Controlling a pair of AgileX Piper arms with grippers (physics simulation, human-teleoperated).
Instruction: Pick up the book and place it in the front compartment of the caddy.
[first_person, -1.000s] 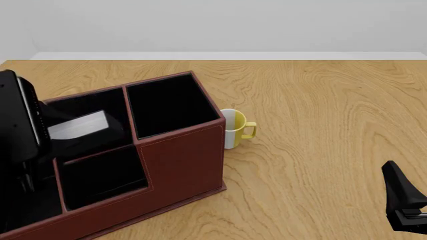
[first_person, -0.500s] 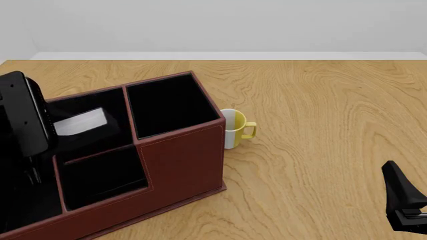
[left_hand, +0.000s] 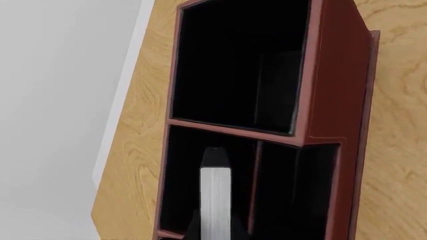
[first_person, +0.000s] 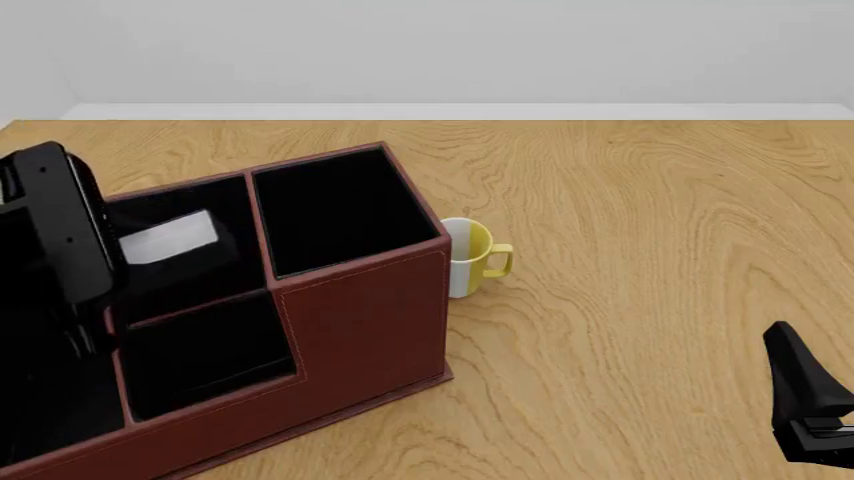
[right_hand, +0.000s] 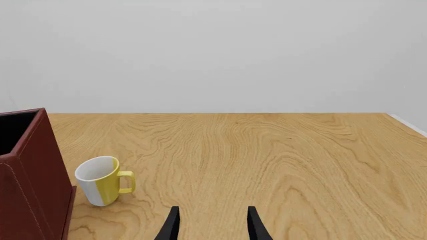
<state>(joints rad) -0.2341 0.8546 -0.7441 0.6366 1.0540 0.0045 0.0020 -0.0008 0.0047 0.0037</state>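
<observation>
The caddy (first_person: 360, 320) is a red-brown box with black cells at the table's left; it also shows in the left wrist view as the caddy (left_hand: 337, 75). The book (first_person: 167, 238) shows its white-grey page edge inside the rear middle cell, behind the low front cell. In the left wrist view the book (left_hand: 215, 200) stands on edge, running straight out from my left gripper (left_hand: 215, 234), which is shut on it; its fingers are mostly hidden. My right gripper (right_hand: 212, 227) is open over bare wood at the right, far from the caddy.
A yellow-and-white mug (first_person: 467, 257) stands on the table just right of the caddy's rear corner, and appears as the mug (right_hand: 100, 181) in the right wrist view. The left arm (first_person: 54, 240) looms over the caddy's left end. A white wall runs behind the table.
The left arm has shifted slightly right and back, and the book's page edge has moved up and back with it. The right arm has not moved.
</observation>
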